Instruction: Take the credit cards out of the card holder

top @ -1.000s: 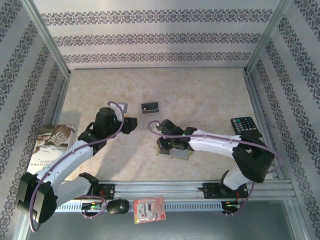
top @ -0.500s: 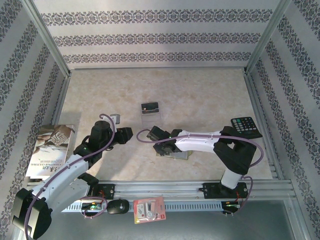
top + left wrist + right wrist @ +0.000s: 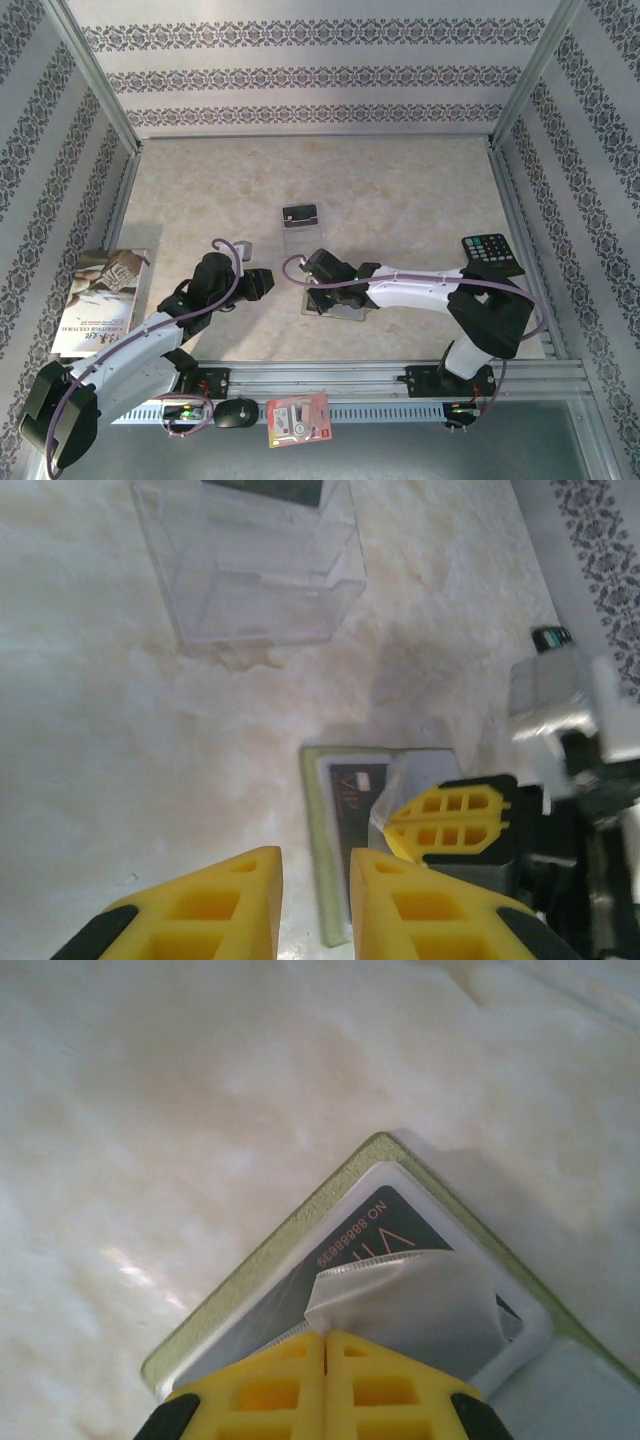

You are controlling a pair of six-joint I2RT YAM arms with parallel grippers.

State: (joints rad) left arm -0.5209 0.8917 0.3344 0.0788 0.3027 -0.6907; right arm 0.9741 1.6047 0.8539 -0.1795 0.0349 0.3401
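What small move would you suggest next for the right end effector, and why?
Probably lift gently: the right end effector is shut on a pale translucent flap at the card holder, and the dark card lies tucked beneath it.

Soft, even light with faint shadows; both wrist views mostly clear

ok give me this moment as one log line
left gripper: slightly open, empty, beside wallet | right gripper: shut at wallet's clear pocket | dark card: in wallet
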